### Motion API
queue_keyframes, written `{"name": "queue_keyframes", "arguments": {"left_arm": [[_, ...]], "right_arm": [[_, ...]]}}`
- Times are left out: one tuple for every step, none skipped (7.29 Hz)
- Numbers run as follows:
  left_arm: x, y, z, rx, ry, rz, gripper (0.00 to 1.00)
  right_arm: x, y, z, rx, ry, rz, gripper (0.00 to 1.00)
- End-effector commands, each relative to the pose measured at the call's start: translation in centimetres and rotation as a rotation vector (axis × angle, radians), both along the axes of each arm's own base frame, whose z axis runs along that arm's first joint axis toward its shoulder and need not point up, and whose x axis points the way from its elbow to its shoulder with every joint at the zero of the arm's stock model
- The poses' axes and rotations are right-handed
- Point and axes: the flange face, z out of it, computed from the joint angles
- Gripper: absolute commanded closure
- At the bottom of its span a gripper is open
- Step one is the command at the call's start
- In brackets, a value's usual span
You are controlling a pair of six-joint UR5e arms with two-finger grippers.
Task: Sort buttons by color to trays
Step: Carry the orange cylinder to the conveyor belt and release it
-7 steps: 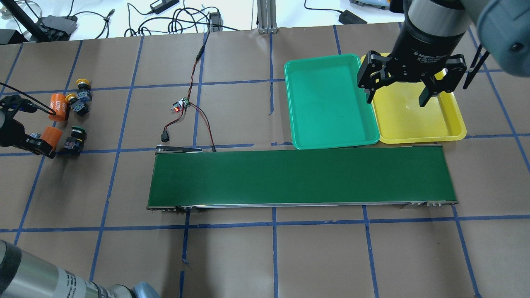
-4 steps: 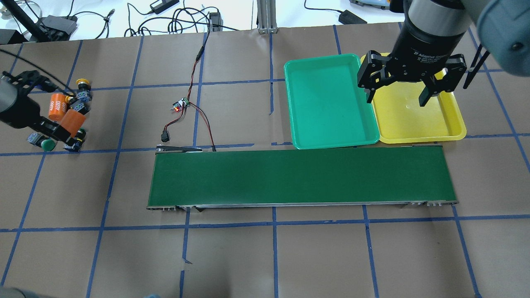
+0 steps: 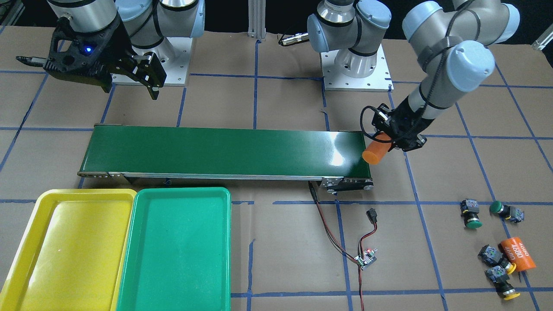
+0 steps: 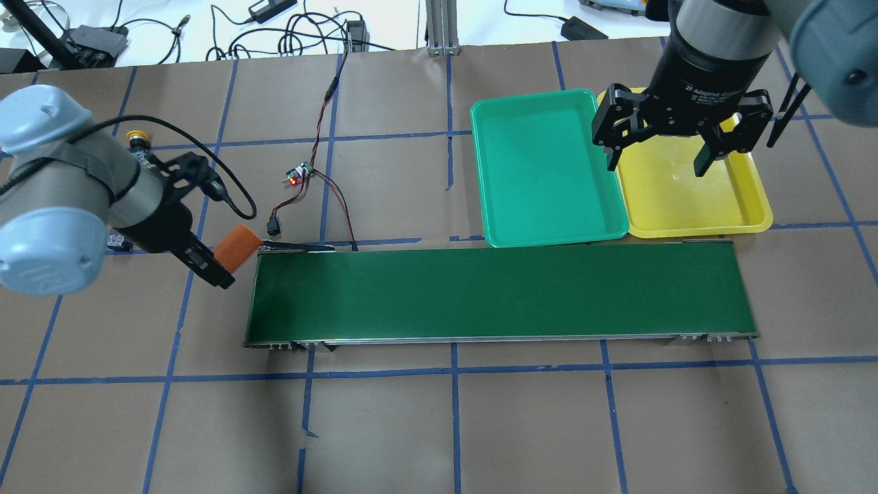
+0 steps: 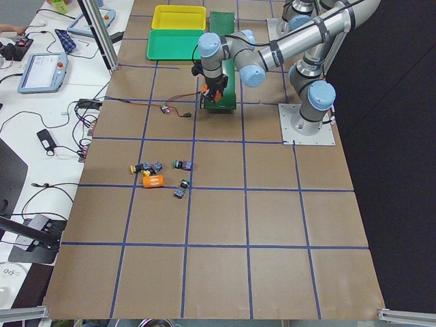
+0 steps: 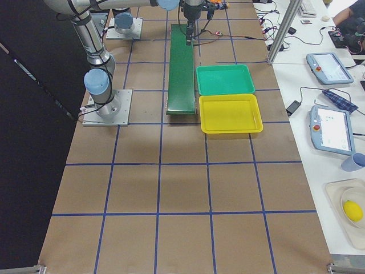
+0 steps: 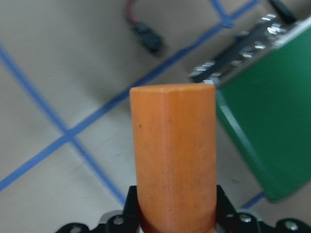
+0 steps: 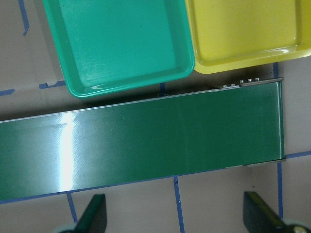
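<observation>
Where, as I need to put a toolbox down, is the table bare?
Bare: the belt, the green tray, the yellow tray, and the paper on the belt's robot side. Crowded: buttons, a cylinder and wires past the belt's left end, where the left gripper holds a second cylinder.

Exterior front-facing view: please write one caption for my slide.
Left pincer holds an orange cylinder at the end of the conveyor belt; buttons lie aside; yellow tray and green tray empty.

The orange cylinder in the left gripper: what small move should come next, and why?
Probably carry the orange cylinder a little farther, over the end of the conveyor belt. The left gripper is shut on it just beside that end, not yet above the belt.
</observation>
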Motion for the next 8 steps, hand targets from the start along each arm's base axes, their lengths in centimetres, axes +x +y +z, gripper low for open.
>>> {"name": "queue_keyframes", "arguments": {"left_arm": [[-3.5, 2.4, -0.8, -0.015, 0.023, -0.15, 0.93], [-4.3, 2.9, -1.2, -0.007, 0.035, -0.17, 0.92], [-5.6, 3.5, -2.4, -0.005, 0.035, -0.198, 0.9], [-6.7, 4.1, -3.6, -0.028, 0.023, -0.204, 0.55], [-7.1, 4.5, -4.8, -0.038, 0.018, -0.18, 0.06], [-7.0, 4.2, -4.4, -0.065, 0.009, -0.187, 0.0], [-6.7, 4.1, -3.3, -0.088, -0.009, -0.144, 0.0], [-5.8, 3.1, -2.0, -0.114, -0.018, -0.111, 0.0]], "right_arm": [[0.0, 0.0, 0.0, 0.0, 0.0, 0.001, 0.0], [0.0, 0.0, 0.0, 0.0, 0.0, -0.001, 0.0], [0.0, 0.0, 0.0, 0.0, 0.0, -0.001, 0.0], [0.0, 0.0, 0.1, -0.001, 0.0, 0.001, 0.0], [0.0, 0.0, 0.0, 0.0, 0.0, 0.001, 0.0], [0.0, 0.0, 0.0, 0.0, 0.0, 0.001, 0.0], [0.0, 0.0, 0.0, 0.0, 0.0, 0.001, 0.0], [0.0, 0.0, 0.0, 0.0, 0.0, 0.001, 0.0]]}}
